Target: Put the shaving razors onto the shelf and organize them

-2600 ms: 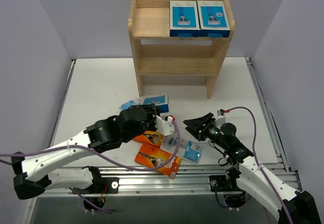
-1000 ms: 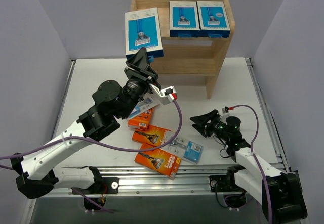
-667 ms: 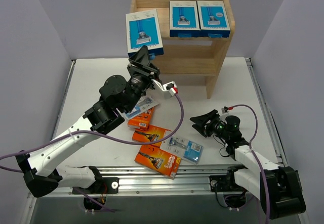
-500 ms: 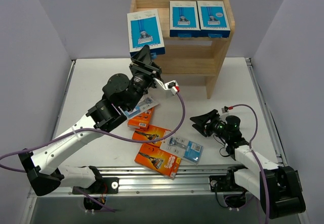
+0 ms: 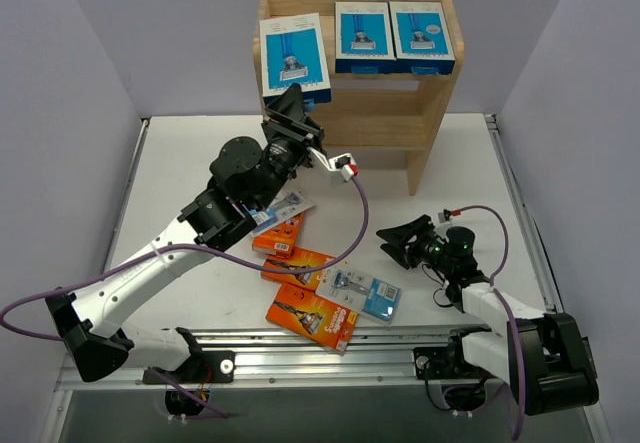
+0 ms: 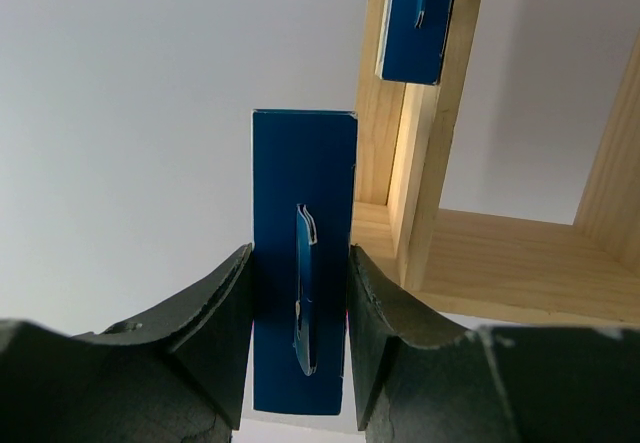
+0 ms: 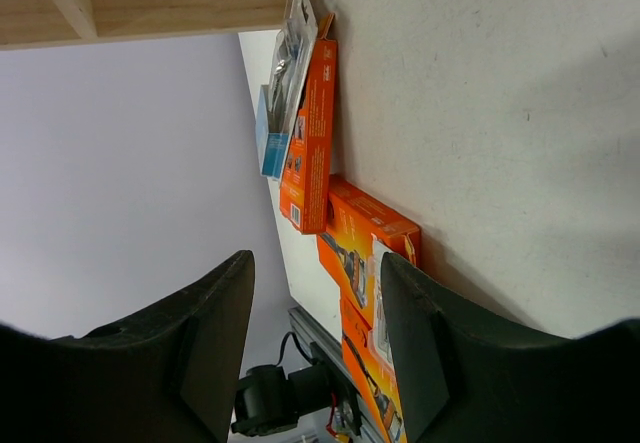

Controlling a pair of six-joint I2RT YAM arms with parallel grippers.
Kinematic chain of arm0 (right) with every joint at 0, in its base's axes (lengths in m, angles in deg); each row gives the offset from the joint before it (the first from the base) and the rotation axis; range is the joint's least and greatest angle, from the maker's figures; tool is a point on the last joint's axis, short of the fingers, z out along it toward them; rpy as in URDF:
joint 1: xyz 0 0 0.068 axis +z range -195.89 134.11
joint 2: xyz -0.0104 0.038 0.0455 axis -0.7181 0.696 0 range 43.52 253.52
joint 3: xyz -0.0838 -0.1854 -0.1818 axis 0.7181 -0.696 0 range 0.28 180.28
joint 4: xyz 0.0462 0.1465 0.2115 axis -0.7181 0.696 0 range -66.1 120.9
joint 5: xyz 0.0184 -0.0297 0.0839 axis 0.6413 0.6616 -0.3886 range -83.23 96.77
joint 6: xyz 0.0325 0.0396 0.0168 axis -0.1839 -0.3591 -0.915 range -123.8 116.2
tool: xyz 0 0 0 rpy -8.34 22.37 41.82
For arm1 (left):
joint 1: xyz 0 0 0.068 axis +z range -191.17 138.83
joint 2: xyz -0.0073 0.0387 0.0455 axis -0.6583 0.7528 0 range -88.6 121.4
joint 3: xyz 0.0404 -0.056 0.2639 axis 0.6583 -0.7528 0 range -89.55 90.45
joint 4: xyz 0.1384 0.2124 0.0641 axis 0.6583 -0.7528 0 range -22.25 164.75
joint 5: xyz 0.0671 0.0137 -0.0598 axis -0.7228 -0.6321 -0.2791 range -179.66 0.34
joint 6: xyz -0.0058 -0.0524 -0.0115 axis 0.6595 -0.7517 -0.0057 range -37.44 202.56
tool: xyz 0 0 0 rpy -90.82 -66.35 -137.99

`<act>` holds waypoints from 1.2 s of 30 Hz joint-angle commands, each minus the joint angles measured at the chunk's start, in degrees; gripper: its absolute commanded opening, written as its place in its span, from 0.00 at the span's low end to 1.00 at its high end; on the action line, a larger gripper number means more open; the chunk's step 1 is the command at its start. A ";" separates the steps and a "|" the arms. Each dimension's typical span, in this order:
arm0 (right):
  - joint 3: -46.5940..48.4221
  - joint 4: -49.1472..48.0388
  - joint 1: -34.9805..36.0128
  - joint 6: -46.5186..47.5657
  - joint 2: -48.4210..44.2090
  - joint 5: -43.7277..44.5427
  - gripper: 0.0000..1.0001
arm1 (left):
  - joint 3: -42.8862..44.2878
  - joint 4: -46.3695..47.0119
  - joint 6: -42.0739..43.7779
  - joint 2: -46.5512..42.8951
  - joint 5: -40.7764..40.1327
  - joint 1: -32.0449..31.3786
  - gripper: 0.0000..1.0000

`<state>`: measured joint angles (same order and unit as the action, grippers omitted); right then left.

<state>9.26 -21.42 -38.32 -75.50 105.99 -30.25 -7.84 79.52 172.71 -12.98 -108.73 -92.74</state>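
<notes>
My left gripper (image 5: 291,106) is shut on a blue-and-white razor box (image 5: 294,57), held nearly flat against the top left corner of the wooden shelf (image 5: 345,129). The left wrist view shows the box's blue edge (image 6: 303,263) pinched between both fingers, beside the shelf's side panel (image 6: 430,173). Two blue razor boxes (image 5: 361,35) (image 5: 420,35) lie on the top tier. Orange razor boxes (image 5: 298,266) (image 5: 312,316) and a blister card (image 5: 365,294) lie on the table. My right gripper (image 5: 400,244) rests low, open and holding nothing, right of that pile.
Another orange box (image 5: 281,235) and a blister card (image 5: 291,203) lie under the left forearm. The right wrist view shows orange boxes (image 7: 365,233) and a blister card (image 7: 290,63) ahead of the open fingers. The shelf's two lower tiers hold nothing.
The left arm has carried the blue box up, toward the shelf's top left corner. The right gripper has moved down and a little to the side.
</notes>
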 commanded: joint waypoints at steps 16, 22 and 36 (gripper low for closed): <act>1.49 -4.78 -4.58 2.62 3.96 -4.38 0.49 | 3.72 -0.03 -4.19 3.49 8.61 3.23 0.02; 1.75 -8.20 -5.64 2.62 7.83 -5.43 0.49 | 4.33 -0.20 -3.84 4.19 10.46 4.81 0.02; 5.26 -9.88 -7.22 6.05 14.77 -7.72 0.49 | 9.08 -4.16 -3.66 7.79 19.94 11.40 0.02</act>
<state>12.29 -28.91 -45.14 -71.54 119.65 -35.93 -2.37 73.93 168.89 -6.01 -93.08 -82.99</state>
